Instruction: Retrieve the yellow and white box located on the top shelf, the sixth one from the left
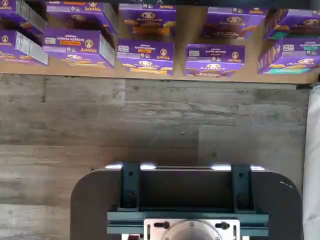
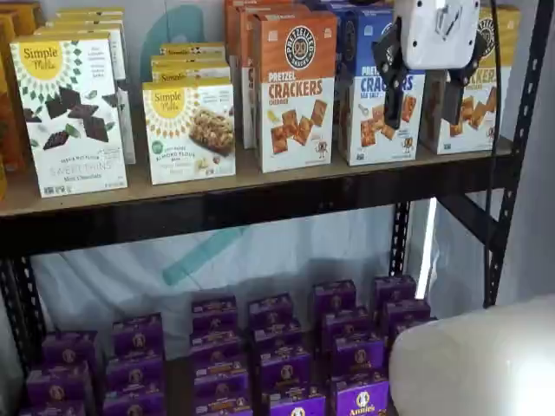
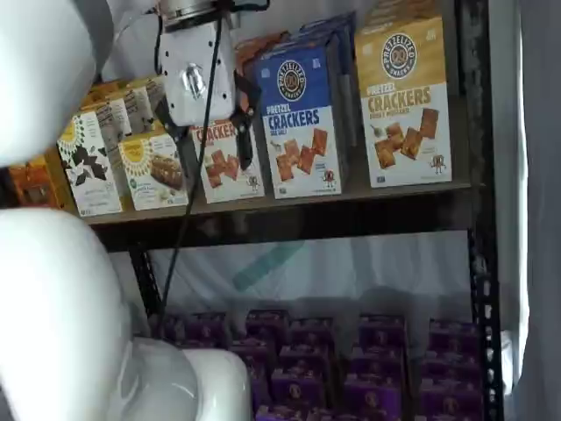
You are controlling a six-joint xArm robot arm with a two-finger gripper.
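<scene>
The yellow and white box [image 3: 405,105] stands at the right end of the top shelf [image 3: 289,219], upright, with a round black logo and brown cracker pictures. In a shelf view it [image 2: 484,91] is partly hidden behind my gripper. My gripper [image 2: 425,102] hangs in front of the top shelf [image 2: 217,206], white body above, two black fingers apart with a plain gap and nothing between them. It also shows in a shelf view [image 3: 208,139], in front of the orange-topped cracker box [image 3: 223,162]. The wrist view does not show the box.
A blue-topped cracker box [image 2: 373,95] and an orange-topped one [image 2: 295,91] stand left of the target. Simple Mills boxes [image 2: 74,113] fill the shelf's left. Purple boxes [image 2: 277,347] sit on the lower level, also in the wrist view [image 1: 145,55]. A black upright [image 2: 520,130] stands right of the target.
</scene>
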